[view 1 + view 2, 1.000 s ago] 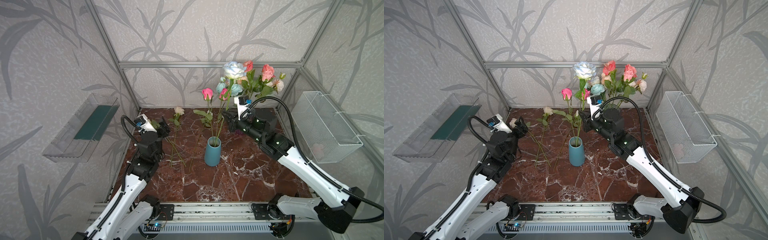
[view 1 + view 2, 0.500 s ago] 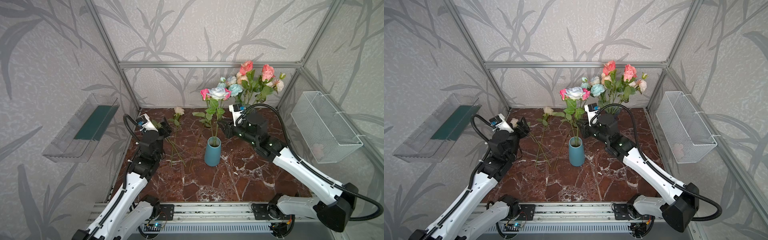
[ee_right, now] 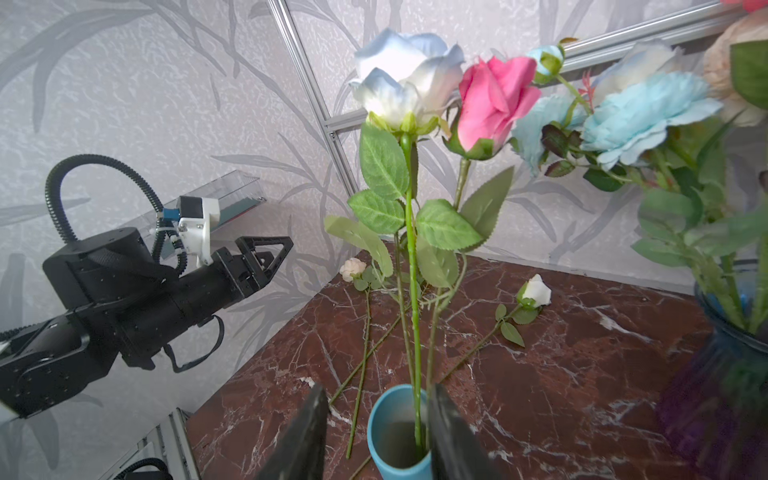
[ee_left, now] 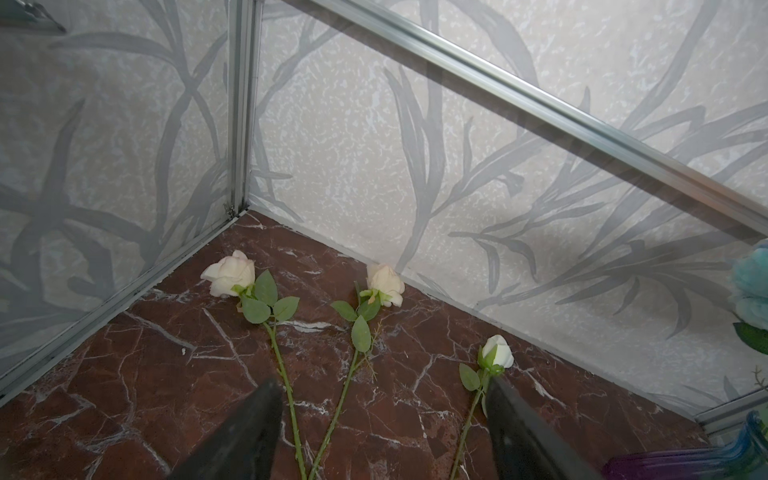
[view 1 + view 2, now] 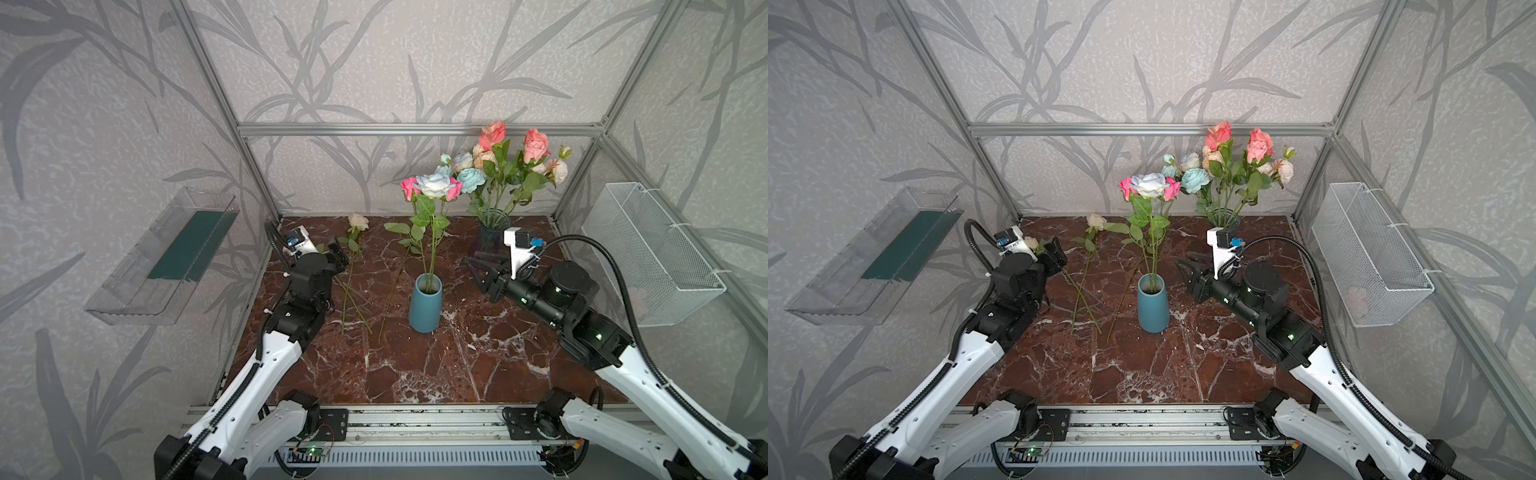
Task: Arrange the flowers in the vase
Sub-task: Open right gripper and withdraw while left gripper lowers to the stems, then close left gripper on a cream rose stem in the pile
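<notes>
fingers (image 3: 309,432) of the right gripper (image 3: 377,390) stand partly apart and pinch nothing. in the right wrist view the green stem of the blue-white rose (image 3: 405,70) rises close to one finger, but in both top views this gripper hangs to the right of the teal vase (image 5: 424,305), clear of it and of the stems. fingers (image 4: 249,428) of the left gripper (image 4: 382,382) are spread wide and empty, raised over the stems of three cream roses (image 4: 230,272) that lie loose on the marble table (image 5: 415,374) toward its back left corner.

the teal vase stands upright near the middle of the table and holds three stems: the blue-white rose with two pink roses (image 5: 409,188) flanking its head. at the back right a dark glass vase (image 5: 486,241) holds a bouquet (image 5: 505,174) of coral, cream and pale blue blooms with green leaves.

on the right wall hangs a white wire basket (image 5: 648,249) with something pale (image 5: 636,296) at its bottom; what it is cannot be told. on the left wall a clear plastic tray (image 5: 137,286) carries a dark green sheet (image 5: 187,245).
</notes>
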`<action>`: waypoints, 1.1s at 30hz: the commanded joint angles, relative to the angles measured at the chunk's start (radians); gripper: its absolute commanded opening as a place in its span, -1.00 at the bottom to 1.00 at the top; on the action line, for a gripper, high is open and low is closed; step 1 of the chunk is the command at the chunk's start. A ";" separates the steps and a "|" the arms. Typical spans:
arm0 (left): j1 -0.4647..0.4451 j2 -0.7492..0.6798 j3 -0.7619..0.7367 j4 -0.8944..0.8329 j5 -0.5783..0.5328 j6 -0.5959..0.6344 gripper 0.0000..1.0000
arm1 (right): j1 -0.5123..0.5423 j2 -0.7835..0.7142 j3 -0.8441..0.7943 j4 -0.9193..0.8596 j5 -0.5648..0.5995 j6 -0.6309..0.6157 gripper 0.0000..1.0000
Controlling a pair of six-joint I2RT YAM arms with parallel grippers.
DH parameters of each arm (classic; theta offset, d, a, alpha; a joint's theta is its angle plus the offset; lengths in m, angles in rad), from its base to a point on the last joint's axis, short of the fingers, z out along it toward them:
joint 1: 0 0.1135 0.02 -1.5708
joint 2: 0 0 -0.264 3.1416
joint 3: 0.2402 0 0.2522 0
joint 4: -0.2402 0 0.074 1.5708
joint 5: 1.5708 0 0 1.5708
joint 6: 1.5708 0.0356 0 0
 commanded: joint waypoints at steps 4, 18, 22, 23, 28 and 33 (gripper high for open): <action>0.016 0.119 0.110 -0.102 0.122 -0.021 0.54 | 0.003 -0.090 -0.074 -0.115 0.103 0.002 -0.15; 0.140 0.607 0.406 -0.473 0.338 -0.073 0.27 | 0.003 -0.084 -0.082 -0.201 0.104 0.008 -0.13; 0.156 0.761 0.526 -0.600 0.389 -0.039 0.08 | 0.003 -0.083 -0.096 -0.201 0.102 0.017 -0.13; 0.156 0.800 0.556 -0.639 0.395 -0.026 0.05 | 0.003 -0.083 -0.098 -0.199 0.103 0.020 -0.13; 0.158 0.923 0.623 -0.715 0.397 -0.009 -0.04 | 0.003 -0.084 -0.115 -0.184 0.099 0.029 -0.12; 0.168 0.988 0.666 -0.809 0.299 -0.118 -0.12 | 0.003 -0.084 -0.131 -0.182 0.098 0.035 -0.12</action>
